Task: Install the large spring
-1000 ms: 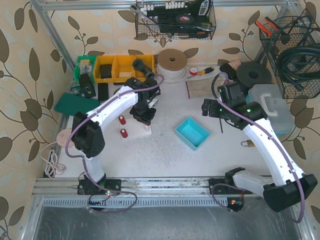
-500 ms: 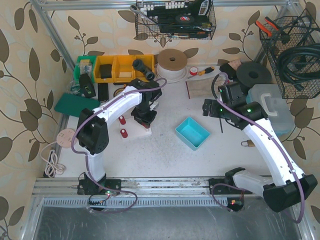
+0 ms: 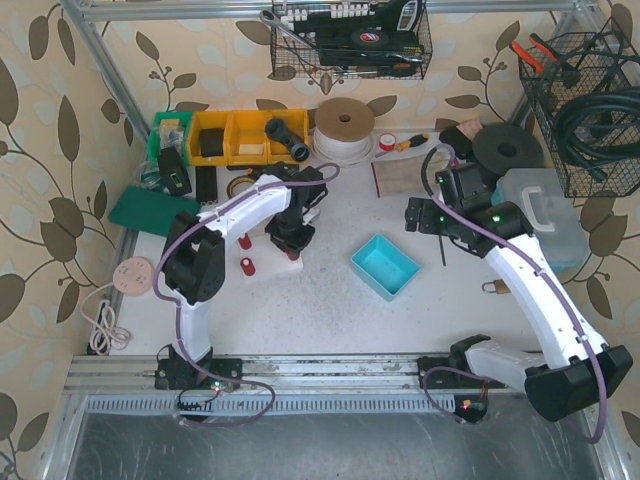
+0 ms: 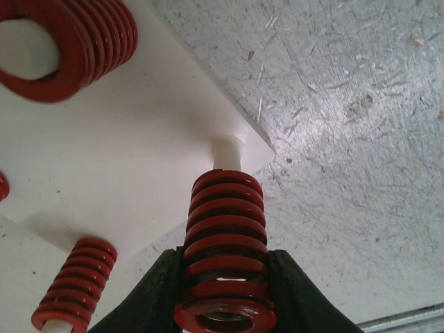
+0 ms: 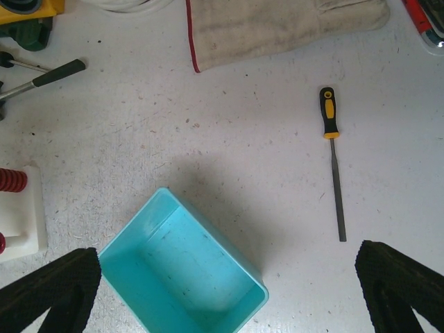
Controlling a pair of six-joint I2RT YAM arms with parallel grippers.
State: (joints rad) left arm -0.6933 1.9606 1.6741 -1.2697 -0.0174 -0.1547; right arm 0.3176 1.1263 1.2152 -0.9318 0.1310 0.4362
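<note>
My left gripper [image 4: 225, 277] is shut on the large spring [image 4: 225, 229], a thick red coil held between the black fingers [image 4: 156, 291]. The coil's far end meets a white peg [image 4: 226, 152] at the corner of the white base plate [image 4: 125, 166]. Three other red springs stand on that plate, one wide [image 4: 66, 45] and one thin [image 4: 76, 291]. From above, the left gripper [image 3: 290, 235] hovers over the plate [image 3: 294, 254]. My right gripper [image 5: 225, 288] is open wide and holds nothing, above the teal bin [image 5: 182, 267]; from above it [image 3: 415, 215] is right of centre.
The teal bin [image 3: 384, 266] sits mid-table. A yellow-handled file [image 5: 333, 156] and a cloth glove [image 5: 277, 24] lie beyond it. Two red springs [image 3: 245, 252] stand on the left end of the plate. Yellow bins [image 3: 235, 135], a tape roll [image 3: 344, 125] and a grey case [image 3: 540, 215] line the back and right.
The left arm's elbow has swung slightly right and its wrist has come down, still gripping the spring. The right arm has not moved.
</note>
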